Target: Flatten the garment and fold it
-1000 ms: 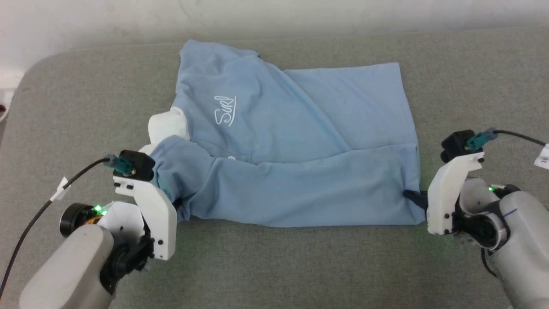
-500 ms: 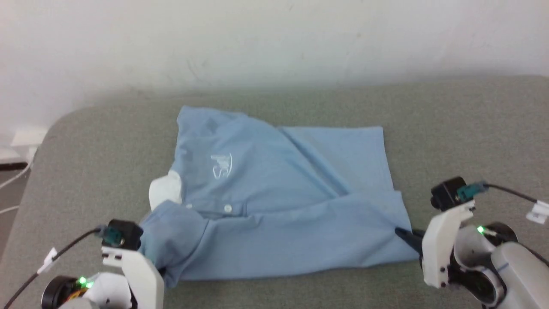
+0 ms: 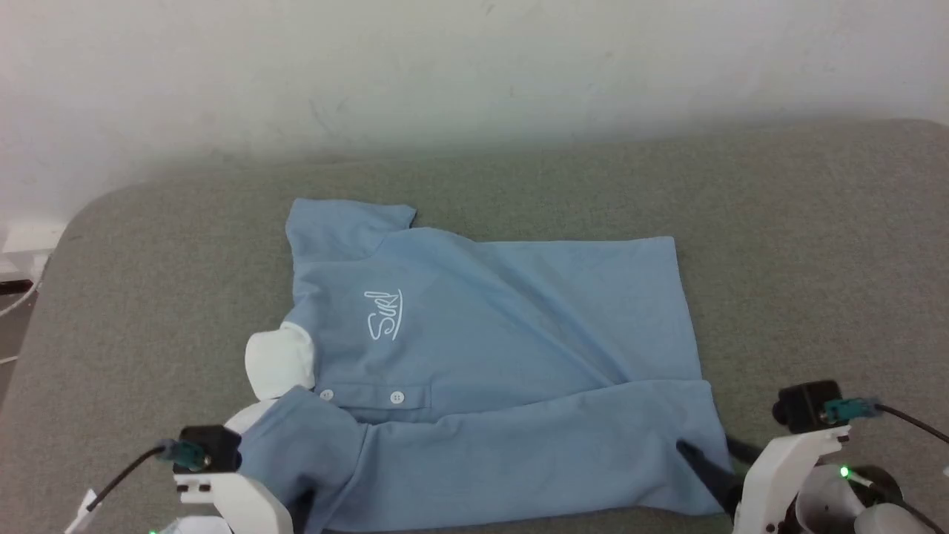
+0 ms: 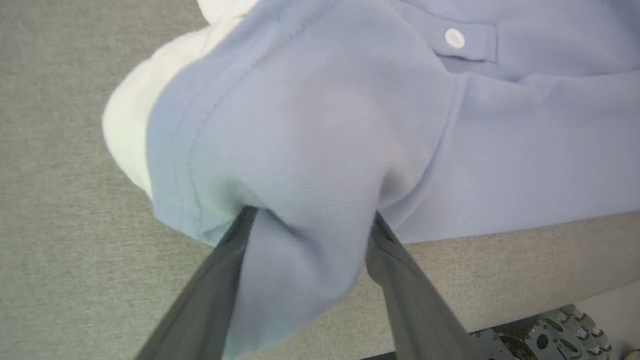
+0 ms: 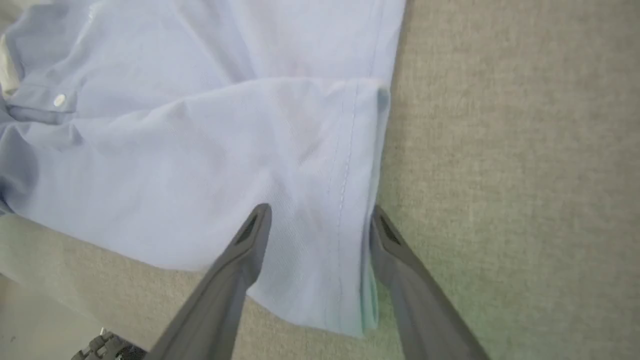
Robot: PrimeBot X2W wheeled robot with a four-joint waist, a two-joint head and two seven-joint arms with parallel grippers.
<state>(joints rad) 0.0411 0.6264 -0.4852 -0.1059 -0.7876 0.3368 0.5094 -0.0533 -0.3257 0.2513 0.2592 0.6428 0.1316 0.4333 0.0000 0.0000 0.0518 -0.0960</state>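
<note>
The garment (image 3: 482, 348), a light blue polo with a white collar (image 3: 278, 363) and a white chest logo (image 3: 385, 315), lies on the grey-green surface. Its near long edge is folded over towards the button placket. My left gripper (image 4: 310, 222) is open at the collar-side corner, and a bulge of shoulder fabric (image 4: 300, 150) sits loose between its spread fingers. At the hem-side corner my right gripper (image 5: 320, 215) is open too. One of its fingers lies on the cloth and the other beside the hem (image 5: 350, 165). In the head view the right gripper (image 3: 708, 451) is at the lower right.
The padded grey-green surface (image 3: 815, 259) stretches wide around the shirt, with a pale wall (image 3: 474, 67) behind it. Its rounded left end drops to floor and cables (image 3: 15, 289). Its near edge runs just below the shirt (image 4: 500, 280).
Both grippers have gone from shut to open, letting go of the shirt's near corners. The far sleeve now lies flatter. The head camera tilted up, so the whole picture shifted.
</note>
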